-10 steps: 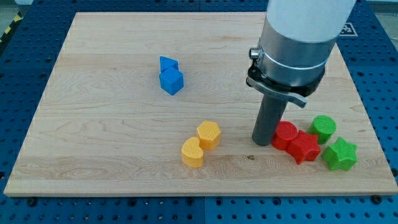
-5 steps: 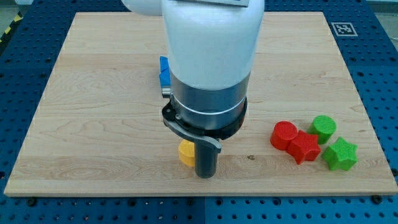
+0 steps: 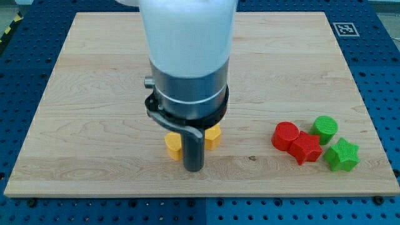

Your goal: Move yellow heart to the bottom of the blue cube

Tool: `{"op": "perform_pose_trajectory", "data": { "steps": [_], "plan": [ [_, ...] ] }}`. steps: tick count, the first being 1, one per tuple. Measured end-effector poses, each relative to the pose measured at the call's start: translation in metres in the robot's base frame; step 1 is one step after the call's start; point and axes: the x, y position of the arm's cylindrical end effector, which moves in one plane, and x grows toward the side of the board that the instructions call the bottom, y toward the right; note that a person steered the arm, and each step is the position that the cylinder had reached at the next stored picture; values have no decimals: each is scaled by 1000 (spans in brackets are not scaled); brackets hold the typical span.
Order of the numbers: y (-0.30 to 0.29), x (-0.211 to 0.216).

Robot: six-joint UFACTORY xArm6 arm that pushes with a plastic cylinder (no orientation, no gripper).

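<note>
My tip (image 3: 193, 169) rests on the board near the view's bottom, just right of the yellow heart (image 3: 172, 145) and touching or almost touching it. A second yellow block (image 3: 214, 136), its shape mostly hidden, peeks out to the right of the rod. The blue cube and the other blue block are hidden behind the arm's wide body (image 3: 187, 62).
A red cylinder (image 3: 285, 135) and a red star-like block (image 3: 306, 148) sit at the view's right, with a green cylinder (image 3: 325, 128) and a green star (image 3: 342, 155) beside them. The board's bottom edge (image 3: 200, 195) is close below the tip.
The arm swept from the red blocks leftward across the board. The tip now stands just below and between the yellow pair, and the yellow heart has shifted left, away from the other yellow block.
</note>
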Motion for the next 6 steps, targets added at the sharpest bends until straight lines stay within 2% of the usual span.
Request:
{"op": "perform_pose_trajectory", "data": {
  "steps": [1,3,6],
  "plan": [
    [-33,4],
    [-32,-4],
    [-17,-54]
  ]
}}
